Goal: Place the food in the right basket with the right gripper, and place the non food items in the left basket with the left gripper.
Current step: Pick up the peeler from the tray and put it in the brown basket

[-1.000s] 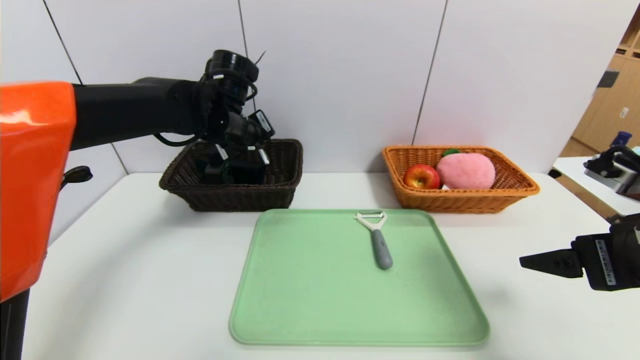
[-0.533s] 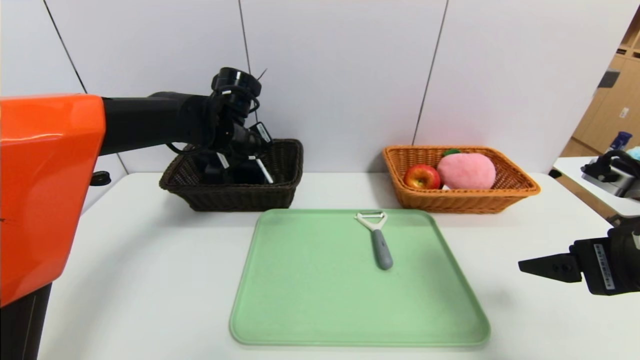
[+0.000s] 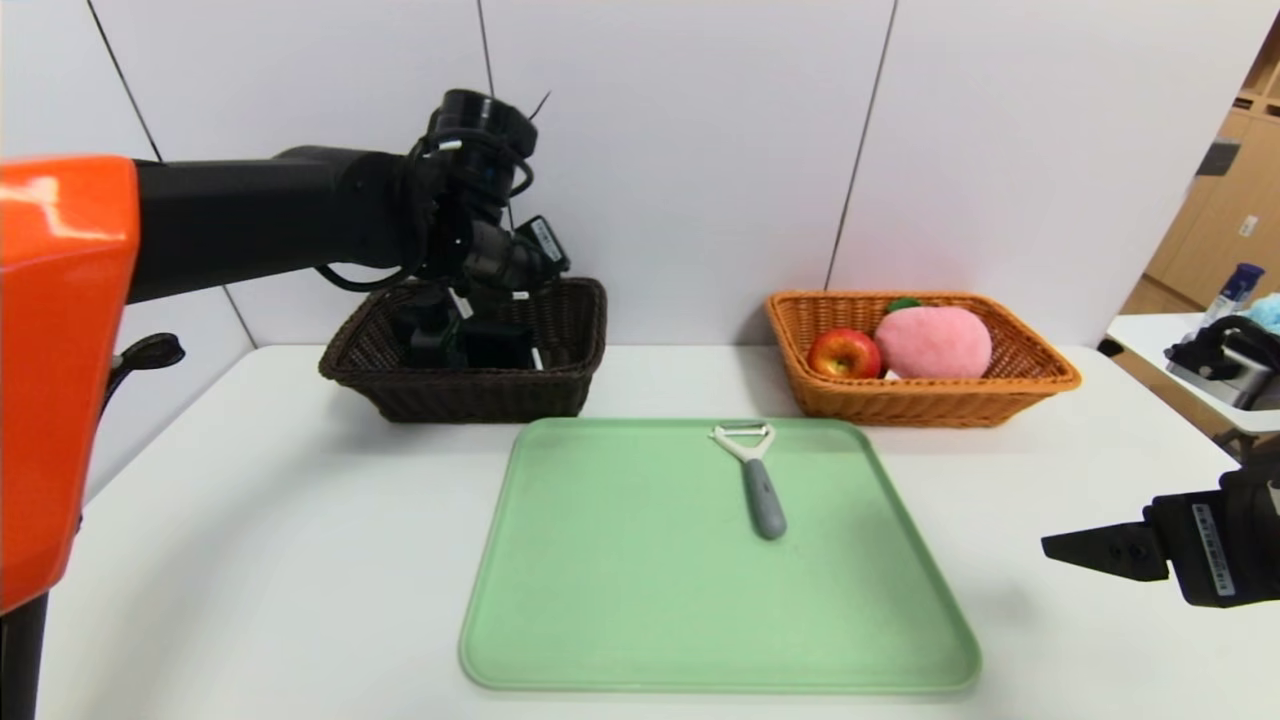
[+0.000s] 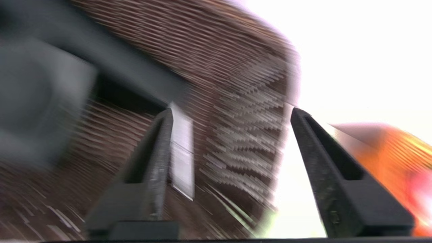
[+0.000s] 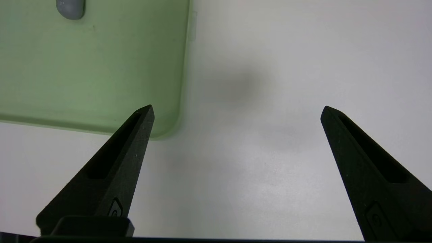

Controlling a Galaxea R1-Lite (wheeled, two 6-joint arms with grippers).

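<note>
Left hand (image 3: 470, 335) sits at upper left of the head view, over the dark brown basket (image 3: 560, 385), fingers spread apart with nothing between them (left wrist view is blurred; a white pen (image 4: 181, 152) lies just beside one finger). Dark items inside that basket are hard to tell apart. Right hand (image 3: 1075, 545) at lower right, above the bare counter (image 3: 250, 560), fingers wide apart, nothing held. Peeler (image 3: 755, 475) lies on the green tray (image 3: 620, 600) at frame centre, white head toward the baskets. Orange basket (image 3: 1040, 385), upper right, holds the apple (image 3: 843, 353) and plush peach (image 3: 932, 342), touching.
</note>
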